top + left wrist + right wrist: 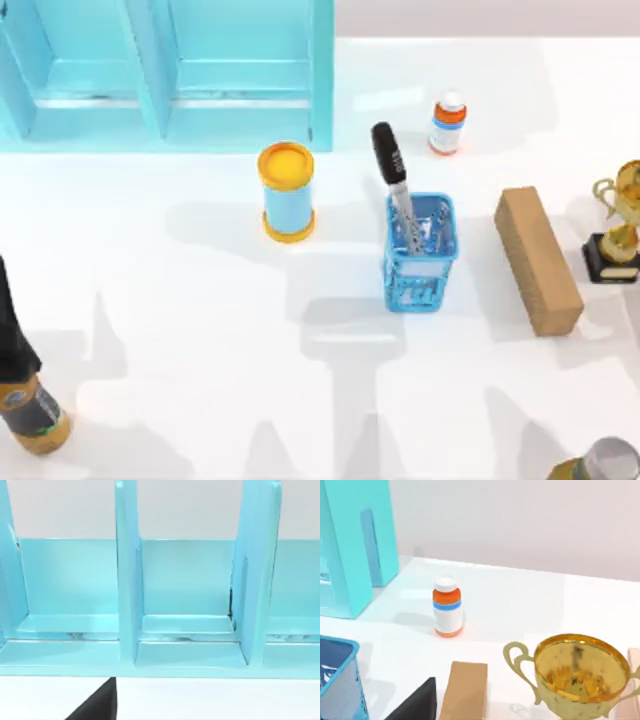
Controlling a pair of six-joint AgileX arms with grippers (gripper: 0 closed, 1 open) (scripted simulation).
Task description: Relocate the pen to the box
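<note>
Grippers first: we cannot tell whether either one is open or closed, since each wrist view gives us just a dark sliver of our own hardware at the frame edge. Our left arm [25, 385] sits at the counter's left corner nearest the camera, well apart from the blue box [420, 252], its wrist camera facing the turquoise shelf [127, 580]. Our right arm [600, 462] is parked at the counter's right side.

Working outward to the landmark, the pen [393, 180] already stands in the blue box, grey shaft down inside the mesh and black upper part leaning out over the far rim toward the shelf. Nothing holds it. We judge the placing done and the step in hand to be the retreat; what remains calls only for keeping both arms clear of the box.

Around the box, the orange-capped spool [287, 190] stands to its left, the wooden block [537, 258] to its right, the pill bottle [448, 123] beyond it, and the gold trophy [620, 225] past the block. The counter [200, 330] in front of the box lies open, leaving us easy room there.
</note>
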